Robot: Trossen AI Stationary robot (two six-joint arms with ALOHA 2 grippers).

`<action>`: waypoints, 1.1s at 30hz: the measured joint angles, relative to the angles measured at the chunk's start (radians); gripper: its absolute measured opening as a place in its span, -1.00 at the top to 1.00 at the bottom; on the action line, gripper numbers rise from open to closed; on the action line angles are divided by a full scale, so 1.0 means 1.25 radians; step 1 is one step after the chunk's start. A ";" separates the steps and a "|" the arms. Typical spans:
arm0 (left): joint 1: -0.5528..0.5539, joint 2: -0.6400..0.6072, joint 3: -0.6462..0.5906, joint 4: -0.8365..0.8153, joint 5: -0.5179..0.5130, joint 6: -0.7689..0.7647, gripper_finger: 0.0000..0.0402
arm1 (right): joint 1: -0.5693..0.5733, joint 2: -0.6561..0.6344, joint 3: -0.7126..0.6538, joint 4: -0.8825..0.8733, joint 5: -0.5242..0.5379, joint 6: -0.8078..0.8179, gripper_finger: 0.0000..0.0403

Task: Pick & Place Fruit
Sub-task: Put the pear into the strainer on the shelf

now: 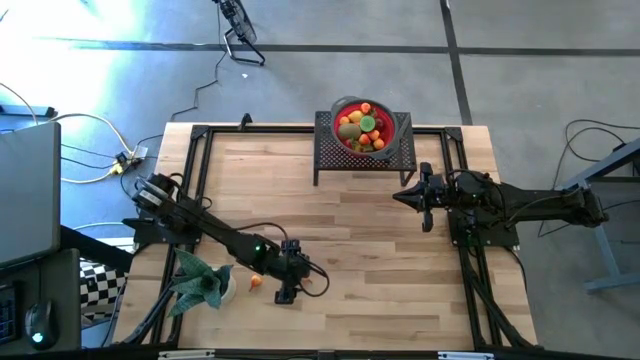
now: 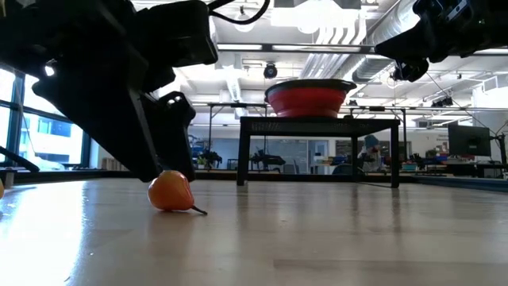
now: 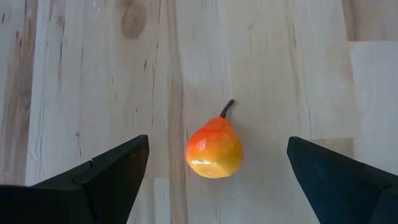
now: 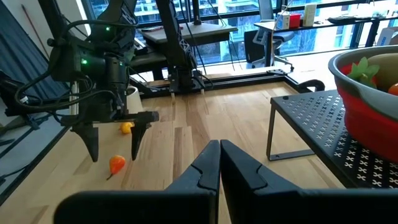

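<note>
Closest to where I stand, a small toy pear lies on its side on the pale wooden table, orange shading to yellow at its fat end, glossy, with a thin dark stem pointing away from the body. It sits alone on the bare boards, directly under the left gripper, between the two spread fingers and touching neither. That pincer hangs just above the wood, jaws wide apart, its dark fingers standing either side of the fruit.

Just beside the left gripper, on the side toward its own arm's base, rests a green leafy plant, and close by it lies another little orange-yellow fruit on the table.

Farther across the table, well apart from the left gripper, the right gripper is raised above the boards with its fingers pressed together, holding nothing.

Beyond it, at the far edge of the table, stands a black perforated metal stand. On top sits a round red bowl with a grey rim, heaped with toy fruit: green, yellow, orange and red pieces piled together, too small to name one by one.
</note>
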 joint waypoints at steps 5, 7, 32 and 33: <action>0.000 0.018 -0.001 0.000 -0.010 -0.023 -0.88 | 0.000 0.000 0.000 0.000 0.000 0.000 0.98; 0.000 0.035 0.001 0.027 -0.011 -0.039 -0.88 | 0.000 0.000 0.000 -0.001 0.000 0.000 0.98; 0.000 0.038 0.000 0.027 0.008 -0.043 -0.43 | 0.000 0.000 0.000 -0.019 0.014 -0.001 0.98; 0.000 0.038 0.000 0.027 0.008 -0.043 -0.38 | 0.000 0.000 0.000 -0.019 0.018 -0.001 0.98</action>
